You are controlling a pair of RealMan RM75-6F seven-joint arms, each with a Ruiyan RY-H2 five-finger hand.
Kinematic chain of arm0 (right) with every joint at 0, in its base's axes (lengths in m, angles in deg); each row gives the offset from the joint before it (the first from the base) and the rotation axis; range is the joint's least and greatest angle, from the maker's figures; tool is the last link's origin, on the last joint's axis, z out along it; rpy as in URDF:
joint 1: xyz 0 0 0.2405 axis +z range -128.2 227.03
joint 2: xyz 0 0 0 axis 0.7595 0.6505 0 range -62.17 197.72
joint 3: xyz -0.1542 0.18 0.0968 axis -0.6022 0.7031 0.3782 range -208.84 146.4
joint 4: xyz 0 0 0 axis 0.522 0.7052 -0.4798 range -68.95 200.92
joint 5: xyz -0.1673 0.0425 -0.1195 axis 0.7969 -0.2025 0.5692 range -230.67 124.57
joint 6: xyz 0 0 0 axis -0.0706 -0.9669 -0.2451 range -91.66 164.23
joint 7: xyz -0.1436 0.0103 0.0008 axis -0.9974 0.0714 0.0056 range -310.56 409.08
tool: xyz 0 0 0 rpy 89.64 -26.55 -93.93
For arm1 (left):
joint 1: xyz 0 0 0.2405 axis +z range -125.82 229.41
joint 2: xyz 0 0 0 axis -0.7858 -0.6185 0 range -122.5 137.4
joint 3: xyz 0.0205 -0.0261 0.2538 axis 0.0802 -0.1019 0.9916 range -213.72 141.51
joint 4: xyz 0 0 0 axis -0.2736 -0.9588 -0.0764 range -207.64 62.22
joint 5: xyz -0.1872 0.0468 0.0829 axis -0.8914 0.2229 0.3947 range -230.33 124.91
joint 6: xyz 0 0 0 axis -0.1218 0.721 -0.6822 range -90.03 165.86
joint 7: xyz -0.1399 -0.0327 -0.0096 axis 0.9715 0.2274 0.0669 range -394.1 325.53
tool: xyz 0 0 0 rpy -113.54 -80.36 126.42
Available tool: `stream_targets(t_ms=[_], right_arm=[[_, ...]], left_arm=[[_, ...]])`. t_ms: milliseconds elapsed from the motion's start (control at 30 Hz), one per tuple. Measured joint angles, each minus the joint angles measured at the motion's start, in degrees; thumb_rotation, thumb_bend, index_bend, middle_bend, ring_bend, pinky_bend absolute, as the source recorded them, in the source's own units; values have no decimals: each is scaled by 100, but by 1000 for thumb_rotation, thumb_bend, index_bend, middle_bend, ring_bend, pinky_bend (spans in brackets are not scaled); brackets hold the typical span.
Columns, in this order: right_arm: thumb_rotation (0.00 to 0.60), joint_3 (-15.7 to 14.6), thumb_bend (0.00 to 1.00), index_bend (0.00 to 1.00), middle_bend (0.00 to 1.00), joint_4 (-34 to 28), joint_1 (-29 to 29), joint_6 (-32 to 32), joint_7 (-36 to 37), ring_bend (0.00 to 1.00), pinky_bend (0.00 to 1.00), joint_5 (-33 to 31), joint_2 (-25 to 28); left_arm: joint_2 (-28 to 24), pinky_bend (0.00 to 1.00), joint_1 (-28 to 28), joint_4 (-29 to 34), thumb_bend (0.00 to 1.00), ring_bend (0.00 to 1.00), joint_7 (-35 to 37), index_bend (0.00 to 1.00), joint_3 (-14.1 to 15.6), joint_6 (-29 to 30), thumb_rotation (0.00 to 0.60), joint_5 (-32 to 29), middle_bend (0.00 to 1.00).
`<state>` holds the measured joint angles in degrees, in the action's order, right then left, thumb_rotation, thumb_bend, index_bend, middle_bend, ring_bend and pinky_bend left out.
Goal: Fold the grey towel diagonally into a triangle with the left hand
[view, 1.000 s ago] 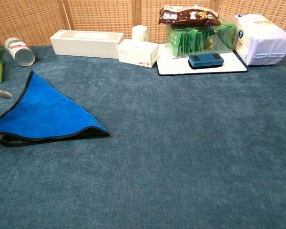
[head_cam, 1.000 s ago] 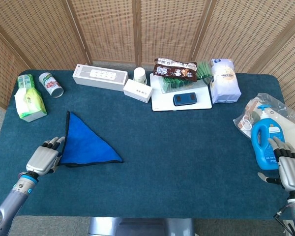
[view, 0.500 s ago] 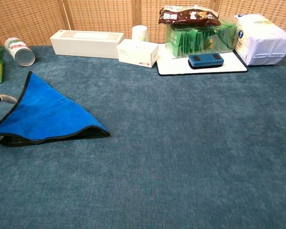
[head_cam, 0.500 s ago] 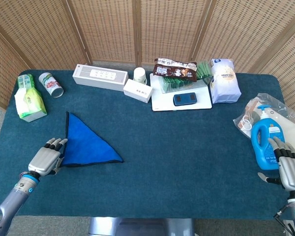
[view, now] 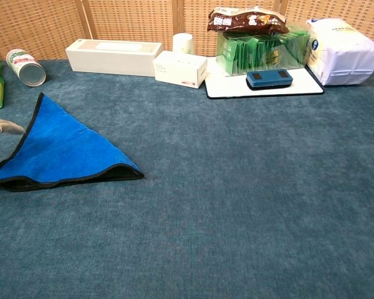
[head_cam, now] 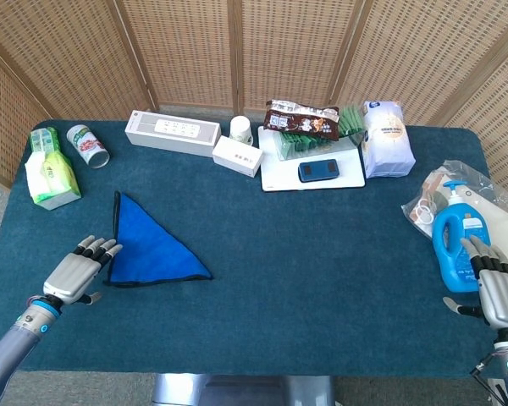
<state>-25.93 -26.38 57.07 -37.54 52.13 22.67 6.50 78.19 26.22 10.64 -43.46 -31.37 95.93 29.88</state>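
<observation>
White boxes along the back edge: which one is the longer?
The left box, long and flat beside the can; the other box is short, below the cup.

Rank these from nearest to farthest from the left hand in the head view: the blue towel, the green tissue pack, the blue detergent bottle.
1. Blue towel, just right of the left hand.
2. Green tissue pack, behind it at the table's left edge.
3. Blue detergent bottle, far right, by the right hand.

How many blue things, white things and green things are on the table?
Blue: 3 - folded towel, bottle, small case
White: 5 - long box, small box, cup, bag, flat board
Green: 2 - tissue pack, packet box
Total: 10
</observation>
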Motion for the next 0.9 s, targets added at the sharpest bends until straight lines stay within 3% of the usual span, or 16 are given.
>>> stream_targets(t_ms=[400,900], right_arm=[[600,-15,0,0,0,-31,-1,-19,0,0,54,49,11],[600,-55,0,0,0,-175,-59,-353,-192,0,48,348,-27]], left_arm=[[-152,0,307,-129,284,0,639,0,-288,928,600,156,0],[-328,0,1231,492,203,0,386,0,-466,2228,600,-241,0]])
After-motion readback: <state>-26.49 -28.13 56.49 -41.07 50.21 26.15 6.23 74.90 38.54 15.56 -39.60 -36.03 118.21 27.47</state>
